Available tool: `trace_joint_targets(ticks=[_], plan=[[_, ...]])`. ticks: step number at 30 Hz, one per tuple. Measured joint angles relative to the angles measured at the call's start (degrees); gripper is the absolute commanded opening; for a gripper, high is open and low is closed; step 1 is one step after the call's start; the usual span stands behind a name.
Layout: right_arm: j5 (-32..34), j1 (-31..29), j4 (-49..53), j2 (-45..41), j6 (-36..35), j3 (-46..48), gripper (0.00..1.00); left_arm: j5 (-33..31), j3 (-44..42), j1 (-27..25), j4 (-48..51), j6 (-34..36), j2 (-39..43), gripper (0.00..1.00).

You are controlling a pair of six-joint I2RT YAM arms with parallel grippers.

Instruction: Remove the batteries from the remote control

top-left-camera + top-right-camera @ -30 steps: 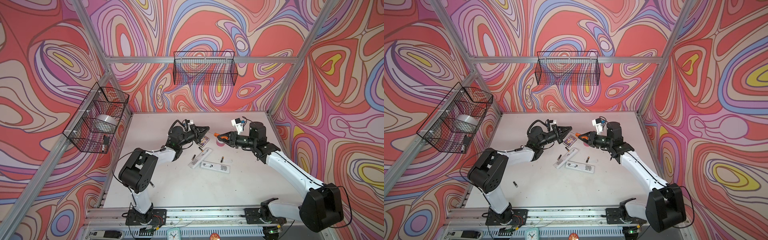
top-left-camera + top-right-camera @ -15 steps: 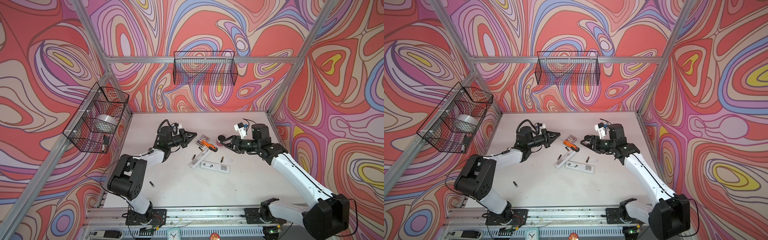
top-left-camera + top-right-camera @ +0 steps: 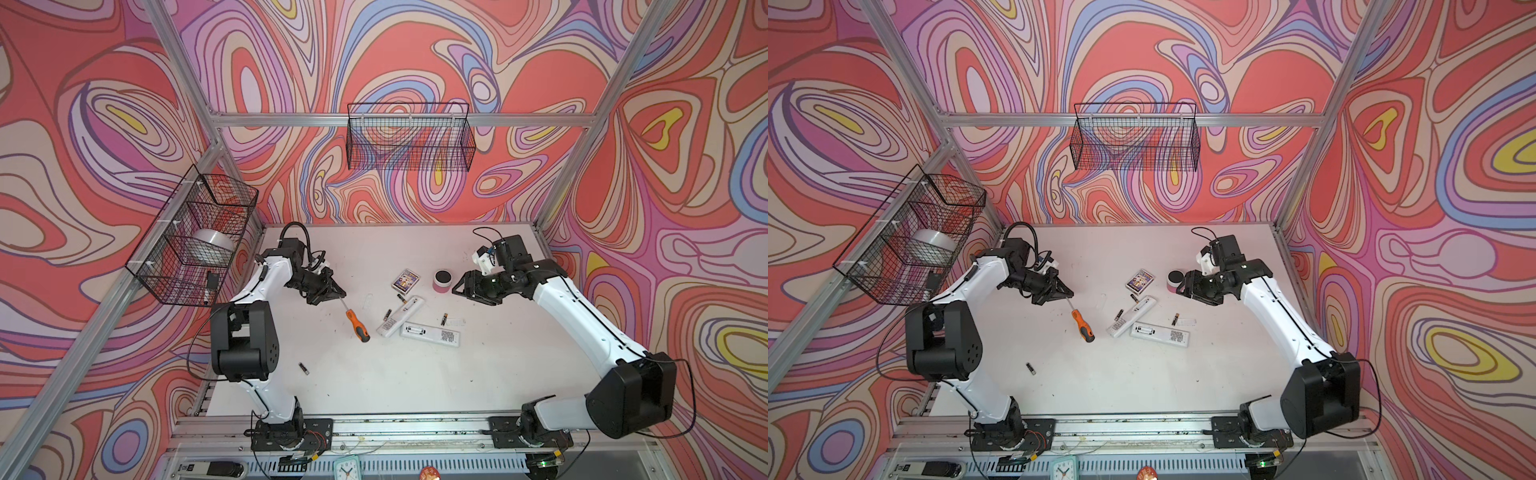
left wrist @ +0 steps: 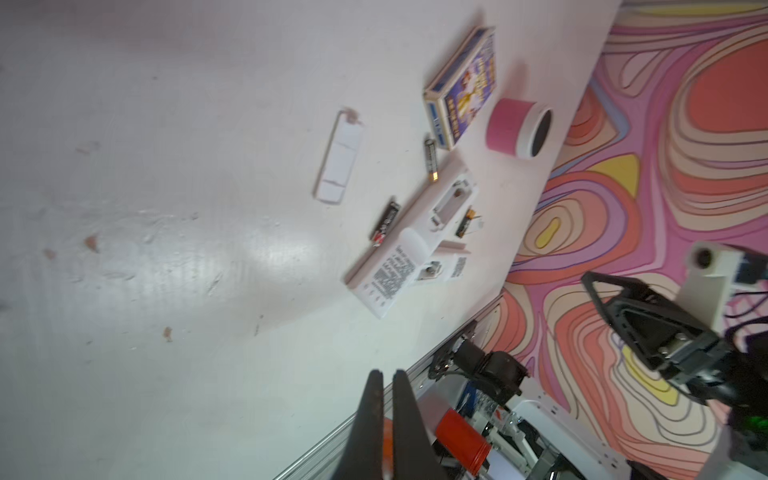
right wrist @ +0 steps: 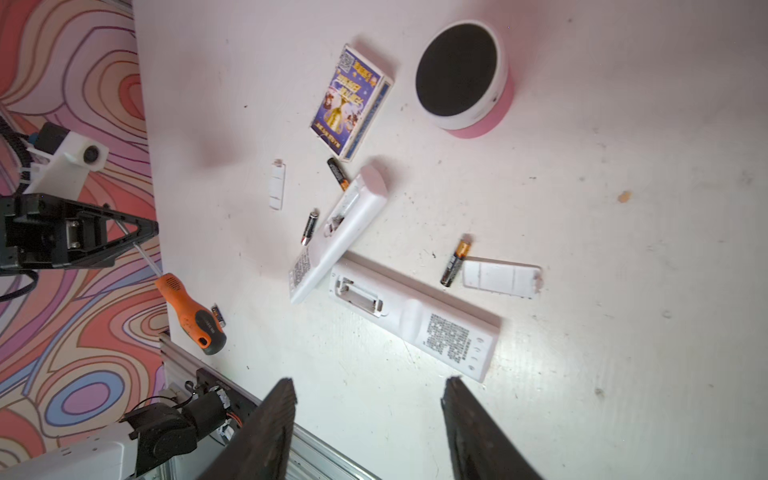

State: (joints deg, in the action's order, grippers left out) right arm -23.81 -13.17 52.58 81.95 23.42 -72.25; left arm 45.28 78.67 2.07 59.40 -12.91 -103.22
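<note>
While the left tool (image 3: 338,294) was clamped shut on the shaft of the orange screwdriver (image 3: 358,327), handle hanging free, the right tool (image 5: 368,384) stood open, gripping nothing, near the pink speaker (image 3: 442,281). 3 batteries (image 5: 456,266) lay loose beside the 2 opened remotes (image 3: 430,333) mid-desk (image 3: 374,395). A 4th battery (image 3: 304,368) lay apart toward the front-left corner.

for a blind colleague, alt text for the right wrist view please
Two white plastic remote controls lie face down, battery bays open and empty, slim dark gold-ended batteries loose beside them. The left gripper holds an orange-handled screwdriver.
</note>
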Motion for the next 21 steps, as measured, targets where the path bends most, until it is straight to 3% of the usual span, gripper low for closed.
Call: trace_joint_targets(ticks=[8,17,21], plan=[[4.9,3.5,2.3,4.0,-0.9,-2.5,0.85,-8.2,5.5,-0.3,8.7,7.9,-11.7,0.00],[5.1,5.2,1.9,4.3,-0.6,-2.9,0.85,-9.8,9.4,-0.5,8.3,8.4,-16.0,0.02],[5.1,5.2,1.7,4.3,-0.2,-2.9,0.85,-10.1,9.4,-0.7,7.6,8.3,-17.7,0.11]])
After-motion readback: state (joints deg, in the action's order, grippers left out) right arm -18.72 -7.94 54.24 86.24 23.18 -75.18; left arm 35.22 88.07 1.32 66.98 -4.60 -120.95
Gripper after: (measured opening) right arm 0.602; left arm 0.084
